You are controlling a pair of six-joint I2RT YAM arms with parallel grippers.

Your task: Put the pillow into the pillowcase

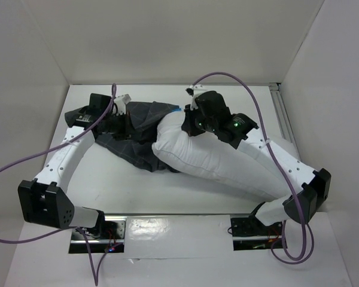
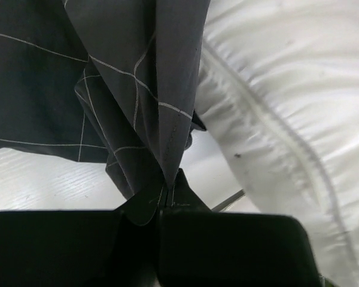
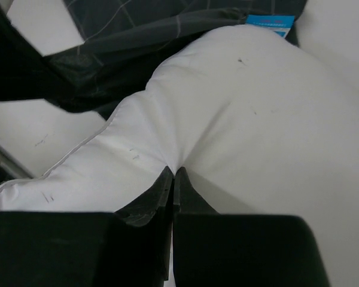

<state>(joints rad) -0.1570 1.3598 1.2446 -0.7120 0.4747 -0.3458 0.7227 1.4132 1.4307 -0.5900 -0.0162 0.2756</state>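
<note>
Top view: pillow lies diagonally from frame centre to lower right on the white table. Its upper-left end lies against the crumpled pillowcase, left of centre. Left gripper is at the pillowcase's left part, right gripper at the pillow's upper end (jaw state not readable from here). Purple cables loop over both arms.

Left wrist view: left gripper at bottom centre, jaws pressed together, pinching a hanging fold of the checked pillowcase. Pillow fills the right side, table at lower left.

Right wrist view: right gripper at bottom centre, jaws pressed together, pinching a pucker of the pillow cover. Pillowcase is draped across the top edge, with a small blue label at upper right and table at left.
</note>
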